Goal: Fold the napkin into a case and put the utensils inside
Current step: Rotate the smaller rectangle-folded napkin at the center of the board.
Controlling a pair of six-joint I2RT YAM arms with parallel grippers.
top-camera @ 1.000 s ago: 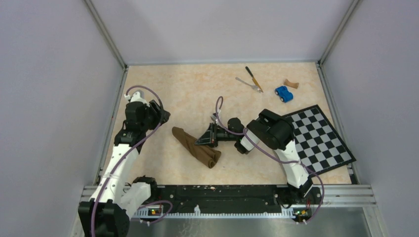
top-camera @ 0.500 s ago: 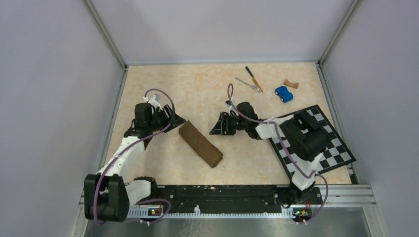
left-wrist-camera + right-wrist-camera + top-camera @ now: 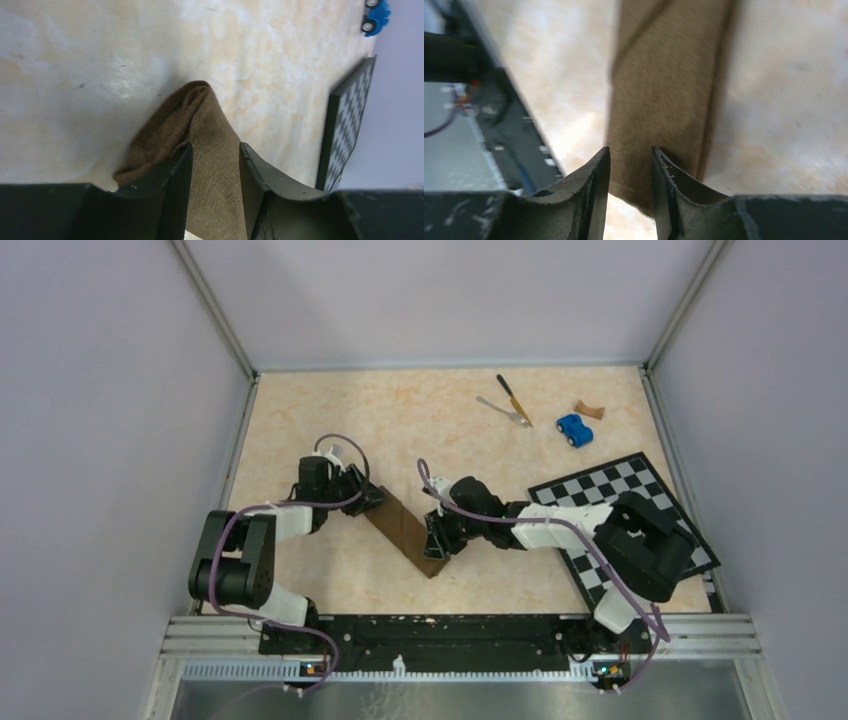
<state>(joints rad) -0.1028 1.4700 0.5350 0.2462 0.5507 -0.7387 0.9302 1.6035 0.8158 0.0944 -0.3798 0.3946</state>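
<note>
The napkin [image 3: 405, 533] lies as a long narrow dark brown strip, the case shape, running diagonally across the table's middle. My left gripper [image 3: 368, 498] is at its upper-left end. In the left wrist view its jaws [image 3: 215, 150] stand apart with the cloth [image 3: 210, 125] between them. My right gripper [image 3: 437, 540] is at the lower-right end, jaws [image 3: 630, 152] apart over the cloth [image 3: 664, 85]. The utensils lie far back: a knife [image 3: 514, 400] with a yellow-orange handle, and a silver fork [image 3: 503, 411] beside it.
A blue toy car [image 3: 574, 429] and a small brown piece [image 3: 589, 410] sit at the back right. The black-and-white checkered board [image 3: 650, 490] lies at the right under my right arm. The base rail [image 3: 504, 110] runs close in front of the strip's near end.
The bunched cloth became a flat strip. My left gripper moved in onto its upper-left end. The right gripper pulled away, then came back down onto the lower-right end. The left jaws have narrowed, the right jaws have widened.
</note>
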